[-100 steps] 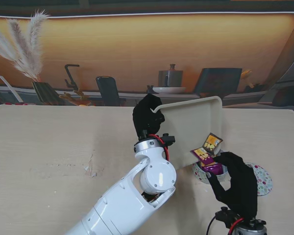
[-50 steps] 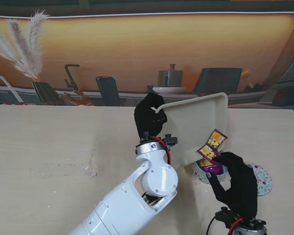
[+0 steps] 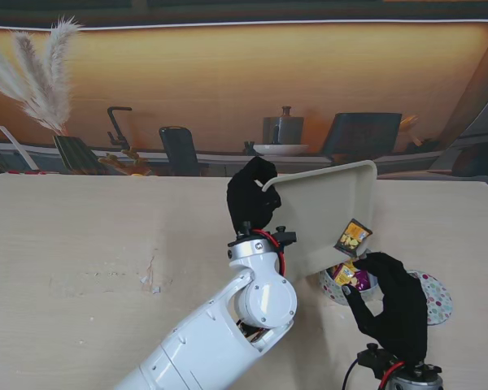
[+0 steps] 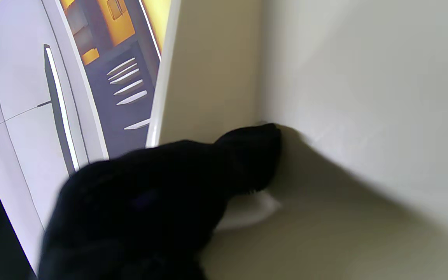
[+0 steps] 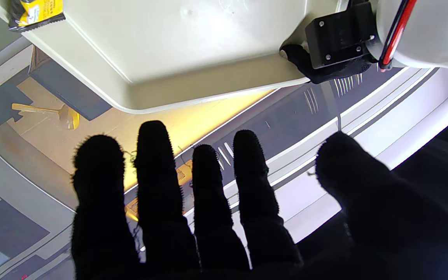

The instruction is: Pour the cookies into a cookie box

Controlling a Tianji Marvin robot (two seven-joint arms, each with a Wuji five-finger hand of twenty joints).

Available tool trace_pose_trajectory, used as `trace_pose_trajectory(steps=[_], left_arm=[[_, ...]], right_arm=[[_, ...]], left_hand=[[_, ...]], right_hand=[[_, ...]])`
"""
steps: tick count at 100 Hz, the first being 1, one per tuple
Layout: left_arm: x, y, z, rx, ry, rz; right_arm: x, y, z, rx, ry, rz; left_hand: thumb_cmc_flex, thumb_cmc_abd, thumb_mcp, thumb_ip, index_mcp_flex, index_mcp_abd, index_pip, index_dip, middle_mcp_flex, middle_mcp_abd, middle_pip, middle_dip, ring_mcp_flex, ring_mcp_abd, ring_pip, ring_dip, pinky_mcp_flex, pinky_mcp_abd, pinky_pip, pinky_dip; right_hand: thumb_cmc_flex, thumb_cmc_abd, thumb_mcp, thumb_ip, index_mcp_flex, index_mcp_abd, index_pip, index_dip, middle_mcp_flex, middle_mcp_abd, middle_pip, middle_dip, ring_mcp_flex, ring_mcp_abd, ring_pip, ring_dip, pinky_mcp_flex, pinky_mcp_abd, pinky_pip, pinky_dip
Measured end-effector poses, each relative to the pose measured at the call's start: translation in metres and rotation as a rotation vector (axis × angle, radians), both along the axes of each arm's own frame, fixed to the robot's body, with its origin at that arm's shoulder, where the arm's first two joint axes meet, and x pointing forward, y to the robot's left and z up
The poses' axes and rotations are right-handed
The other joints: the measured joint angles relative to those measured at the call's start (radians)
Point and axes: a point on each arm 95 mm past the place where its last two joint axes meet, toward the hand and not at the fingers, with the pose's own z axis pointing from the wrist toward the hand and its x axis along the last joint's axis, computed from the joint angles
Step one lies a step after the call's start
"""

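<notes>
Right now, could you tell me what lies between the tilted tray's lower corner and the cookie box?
In the stand view, a yellow cookie packet sits at the tray corner, a purple one inside the cookie box.

The tray (image 3: 321,213) was cream all over; the left hand (image 3: 250,195) at its nine o'clock edge was black, and so was the right hand (image 3: 394,305); the left arm (image 3: 228,325) was glossy white with a red cable at the wrist; the cookie packet (image 3: 352,236) at the tray's four o'clock corner was yellow and black; the cookie box (image 3: 429,294) was white with coloured dots, holding a purple-and-yellow packet (image 3: 350,275); the table (image 3: 81,244) was pale wood-grain.
</notes>
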Motion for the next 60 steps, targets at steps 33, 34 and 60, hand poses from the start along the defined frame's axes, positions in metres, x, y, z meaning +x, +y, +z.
trace_pose_trajectory(steps=[33, 34, 60], left_arm=[[-0.0014, 0.0008, 0.0029, 0.031, -0.068, -0.019], [-0.0016, 0.0008, 0.003, 0.034, -0.071, -0.019], [-0.0045, 0.0029, 0.0076, 0.051, -0.108, -0.059]], right_arm=[[0.0004, 0.0004, -0.0004, 0.001, 0.004, 0.002], [0.0004, 0.0004, -0.0004, 0.001, 0.004, 0.002], [0.0005, 0.0003, -0.0003, 0.003, 0.004, 0.001]], left_hand=[[0.0, 0.0, 0.0, 0.0, 0.0, 0.0, 0.0, 0.0, 0.0, 0.0, 0.0, 0.0, 0.0, 0.0, 0.0, 0.0, 0.0, 0.0, -0.005, 0.0], [0.0, 0.0, 0.0, 0.0, 0.0, 0.0, 0.0, 0.0, 0.0, 0.0, 0.0, 0.0, 0.0, 0.0, 0.0, 0.0, 0.0, 0.0, -0.005, 0.0], [0.0, 0.0, 0.0, 0.0, 0.0, 0.0, 0.0, 0.0, 0.0, 0.0, 0.0, 0.0, 0.0, 0.0, 0.0, 0.0, 0.0, 0.0, -0.005, 0.003]], right_hand=[[0.0, 0.0, 0.0, 0.0, 0.0, 0.0, 0.0, 0.0, 0.0, 0.0, 0.0, 0.0, 0.0, 0.0, 0.0, 0.0, 0.0, 0.0, 0.0, 0.0], [0.0, 0.0, 0.0, 0.0, 0.0, 0.0, 0.0, 0.0, 0.0, 0.0, 0.0, 0.0, 0.0, 0.0, 0.0, 0.0, 0.0, 0.0, 0.0, 0.0], [0.0, 0.0, 0.0, 0.0, 0.0, 0.0, 0.0, 0.0, 0.0, 0.0, 0.0, 0.0, 0.0, 0.0, 0.0, 0.0, 0.0, 0.0, 0.0, 0.0]])
